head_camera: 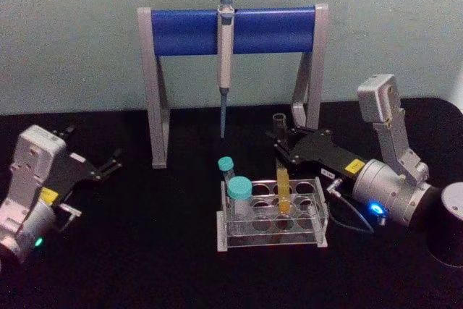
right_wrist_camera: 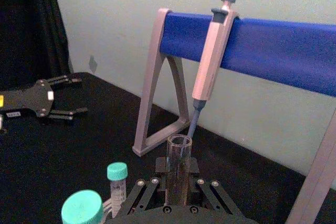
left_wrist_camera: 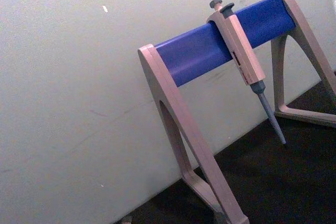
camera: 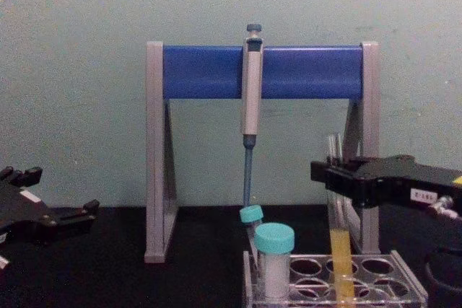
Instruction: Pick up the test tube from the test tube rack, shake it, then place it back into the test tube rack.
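Item: test tube (head_camera: 283, 192), yellow liquid low, foot seated in test tube rack (head_camera: 269, 241), centre-right. My right gripper (head_camera: 279, 144): jaws clamped high on the glass, above the liquid, likely for a straight lift. My left gripper (head_camera: 107, 164): jaws apart, parked left, idle.

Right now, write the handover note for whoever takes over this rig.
Right gripper: reaches in from the right and is shut on the upper part of the test tube.
Left gripper: open and idle, low at the left, well away from the rack.
Test tube: upright, with its yellow-filled lower end down in a hole of the rack.
Done: the tube is gripped. These pictures do not show whether it has been shaken.
Left: if it has not been shaken, lift it clear, shake it and put it back in a hole. Either way, finish by opening the right gripper and pulling it back.
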